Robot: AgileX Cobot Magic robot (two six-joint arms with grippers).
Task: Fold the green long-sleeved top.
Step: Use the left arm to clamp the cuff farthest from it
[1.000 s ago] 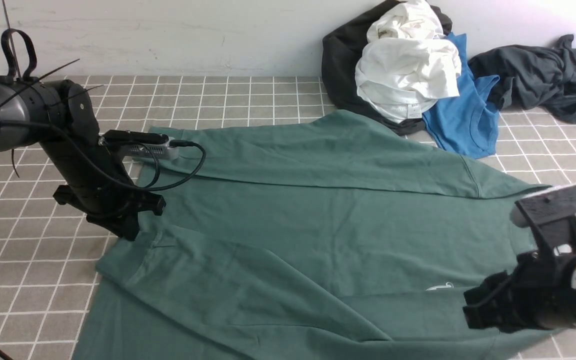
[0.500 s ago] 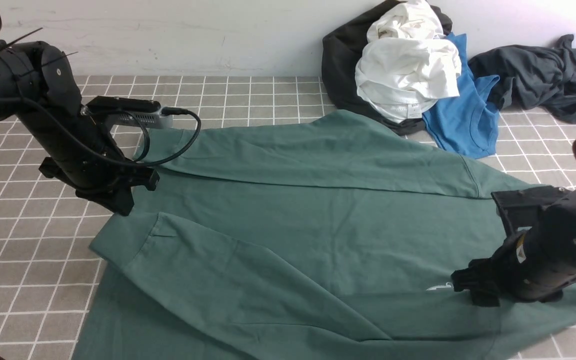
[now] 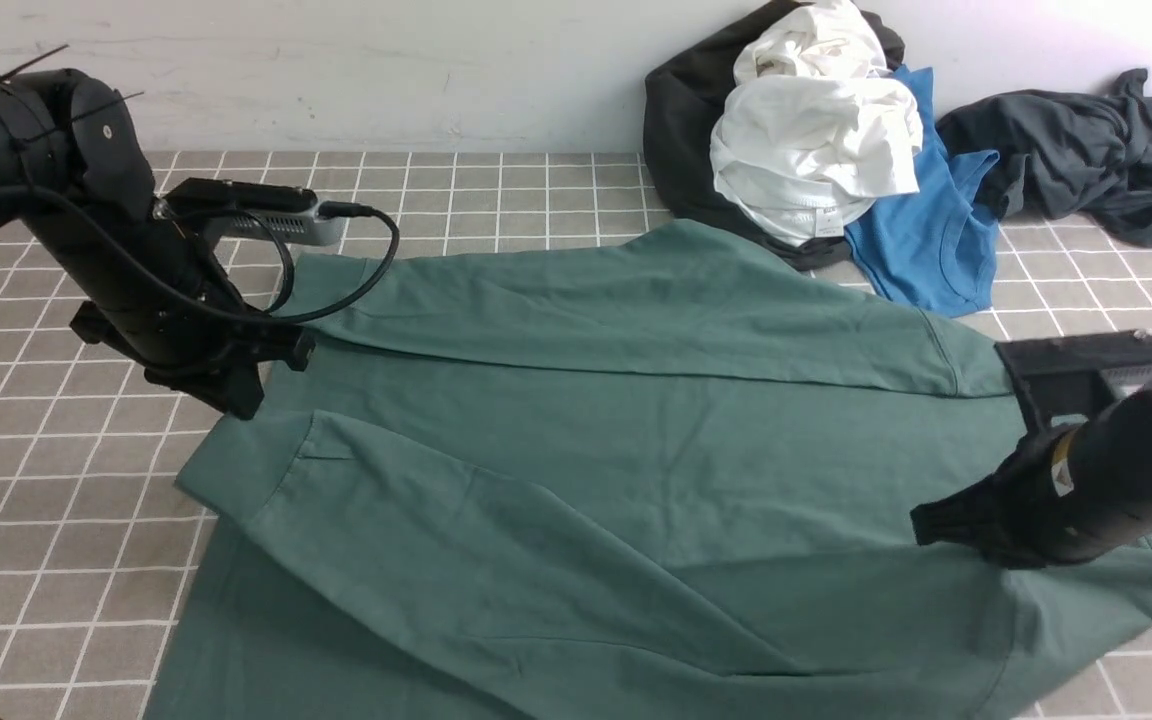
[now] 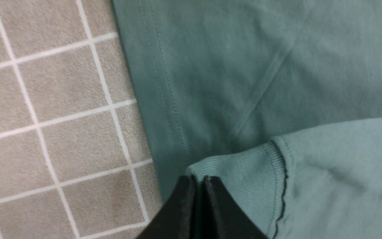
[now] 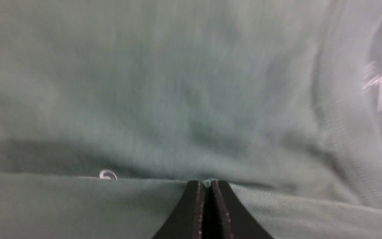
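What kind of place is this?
Probably an indoor test bench for folding clothes: a grey grid-patterned surface, a white wall, and a heap of garments behind the green long-sleeved top.

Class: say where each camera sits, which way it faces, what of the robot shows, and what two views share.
Front: between the arms, facing forward over the top to a clothes pile; both arms show.
Left wrist: on the left arm, facing down at the cuff and tiles; only the left hand's shut fingertips show.
Right wrist: on the right arm, close over the top; only the right hand's shut fingertips show.
Shared: front and left wrist both show the cuff.
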